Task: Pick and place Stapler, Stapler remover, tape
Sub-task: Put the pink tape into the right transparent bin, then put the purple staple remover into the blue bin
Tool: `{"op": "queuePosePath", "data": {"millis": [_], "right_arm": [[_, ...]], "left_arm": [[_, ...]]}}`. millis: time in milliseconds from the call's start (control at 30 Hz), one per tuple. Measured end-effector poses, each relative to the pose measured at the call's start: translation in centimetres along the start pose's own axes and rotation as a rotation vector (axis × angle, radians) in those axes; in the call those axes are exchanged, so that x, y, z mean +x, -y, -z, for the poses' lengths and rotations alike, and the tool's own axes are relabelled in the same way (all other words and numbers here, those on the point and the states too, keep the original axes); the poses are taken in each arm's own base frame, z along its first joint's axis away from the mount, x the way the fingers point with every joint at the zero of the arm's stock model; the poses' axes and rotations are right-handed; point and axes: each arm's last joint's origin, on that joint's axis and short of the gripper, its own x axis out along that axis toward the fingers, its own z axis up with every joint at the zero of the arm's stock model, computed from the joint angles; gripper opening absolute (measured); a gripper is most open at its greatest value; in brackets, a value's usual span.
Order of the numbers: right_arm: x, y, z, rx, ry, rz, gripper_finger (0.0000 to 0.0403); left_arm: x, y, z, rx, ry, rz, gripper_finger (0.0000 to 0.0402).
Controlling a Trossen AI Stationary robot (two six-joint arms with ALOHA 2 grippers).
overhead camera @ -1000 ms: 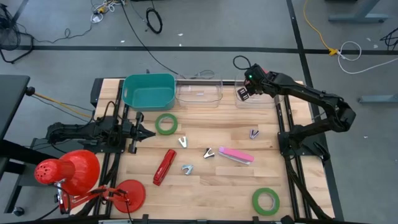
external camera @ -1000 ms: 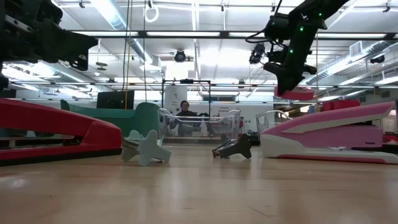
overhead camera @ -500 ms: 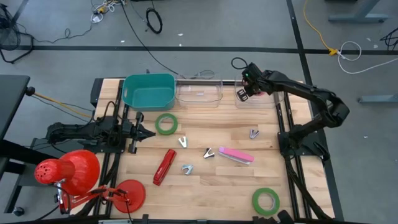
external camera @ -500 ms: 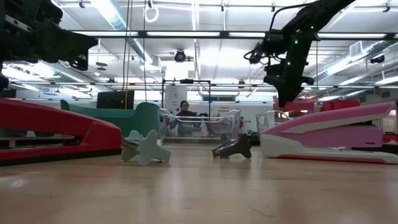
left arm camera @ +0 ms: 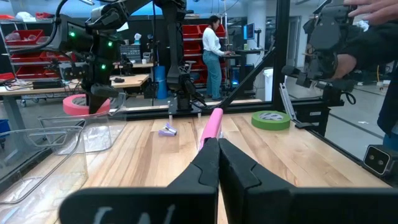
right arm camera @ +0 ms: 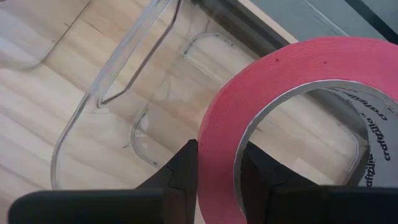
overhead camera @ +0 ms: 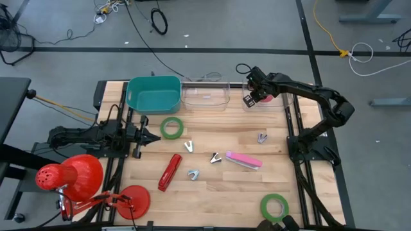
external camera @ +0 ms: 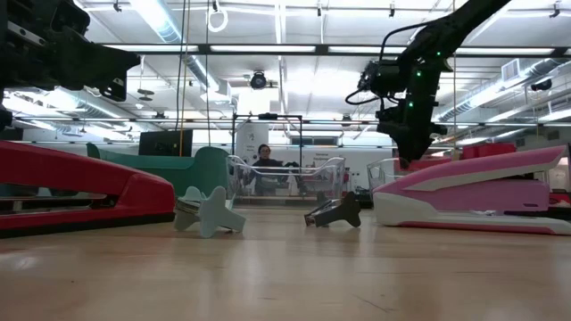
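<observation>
My right gripper (overhead camera: 252, 97) is at the table's far right, over a clear bin (overhead camera: 273, 102). It is shut on the red-pink tape roll (right arm camera: 292, 93), which also shows in the left wrist view (left arm camera: 79, 104). One green tape roll (overhead camera: 171, 128) lies flat near the teal bin, another (overhead camera: 274, 206) at the near right. A red stapler (overhead camera: 169, 172) and a pink stapler (overhead camera: 243, 160) lie mid-table, with staple removers (overhead camera: 188, 146), (overhead camera: 216, 157), (overhead camera: 193, 173) between them. My left gripper (overhead camera: 153, 136) waits shut at the left. My right gripper pinches the red-pink roll's wall (right arm camera: 219, 134), one finger (right arm camera: 183, 171) outside the ring and the other (right arm camera: 264, 171) inside its open centre. The fingers slant down from above. The roll is lifted clear, over the clear bin's open top.
A teal bin (overhead camera: 153, 94) and a second clear bin (overhead camera: 205, 94) stand along the far edge, left of the right gripper's bin. A small purple remover (overhead camera: 261, 136) lies right of centre. A red lamp (overhead camera: 67, 176) stands at the near left. A person works in the room beyond.
My right gripper has come down and a little toward the table's left with the red-pink tape, tipping to point more steeply down over the clear bin. Its hold on the roll is unchanged.
</observation>
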Motion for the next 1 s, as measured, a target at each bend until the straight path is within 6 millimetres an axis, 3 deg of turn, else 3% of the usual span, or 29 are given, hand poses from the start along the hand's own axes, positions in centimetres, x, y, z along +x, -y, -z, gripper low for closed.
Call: {"op": "queuePosePath", "data": {"millis": [667,1000], "right_arm": [[0.01,-0.03,0.0,-0.004,-0.002,-0.01,0.0088],[0.01,-0.02,0.01,-0.004,-0.002,-0.007,0.0165]], "left_arm": [[0.0,0.0,0.0,0.0,0.0,0.0,0.0003],[0.0,0.0,0.0,0.0,0.0,0.0,0.0003]]}}
